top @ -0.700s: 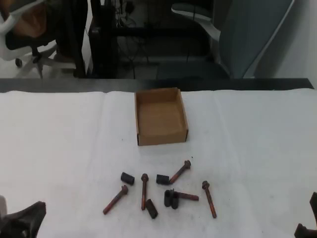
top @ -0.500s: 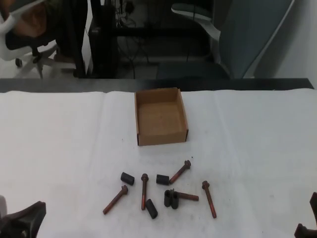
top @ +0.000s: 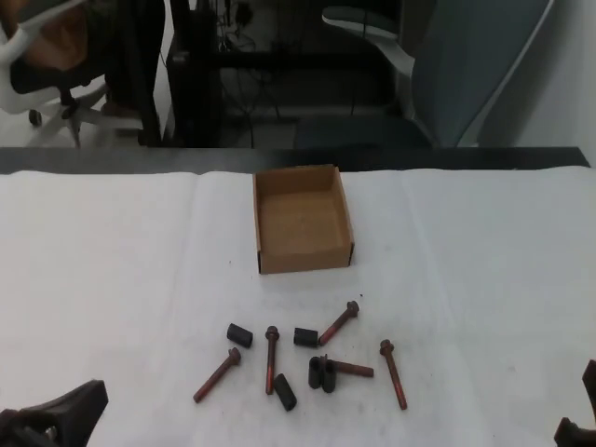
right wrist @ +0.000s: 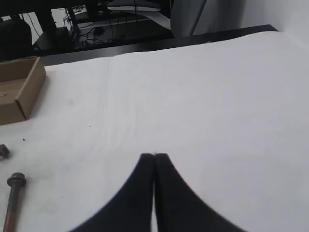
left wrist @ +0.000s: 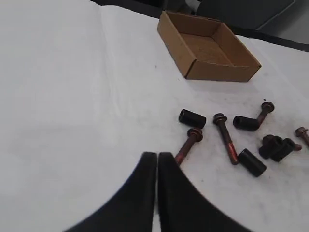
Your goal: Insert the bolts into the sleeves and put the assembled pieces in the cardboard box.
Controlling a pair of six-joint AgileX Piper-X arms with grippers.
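Several reddish bolts (top: 271, 358) and black sleeves (top: 239, 334) lie scattered on the white bench in front of an open, empty cardboard box (top: 302, 220). My left gripper (left wrist: 157, 157) is shut with nothing in it, hovering close to the leftmost bolt (left wrist: 187, 145); the left arm (top: 58, 416) sits at the near left corner. My right gripper (right wrist: 154, 157) is shut and empty over bare cloth, right of the rightmost bolt (right wrist: 12, 200). The box (left wrist: 207, 46) stands beyond the bolts and sleeves (left wrist: 192, 118).
Office chairs (top: 438, 65) and dark equipment (top: 191, 70) stand beyond the bench's far edge. White cloth (top: 484, 261) spreads wide to either side of the parts.
The left arm has shifted a little to the right along the near edge. Bolts, sleeves and box have not moved.
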